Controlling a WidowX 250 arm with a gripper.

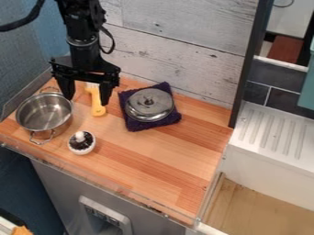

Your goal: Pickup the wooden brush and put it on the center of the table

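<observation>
One yellow-handled brush [98, 109] lies on the table [165, 153], beneath one gripper [87, 91]; the claw is spread, and contact with the brush cannot be told. Around the brush, counted: one two-handled metal pot [44, 114] to its left; one metal lid [149, 106] to its right, on one dark purple cloth [140, 126]; one small white round item [81, 146], dark-topped, toward the camera. The lone obstruction over the brush's bristle end: the gripper.
</observation>
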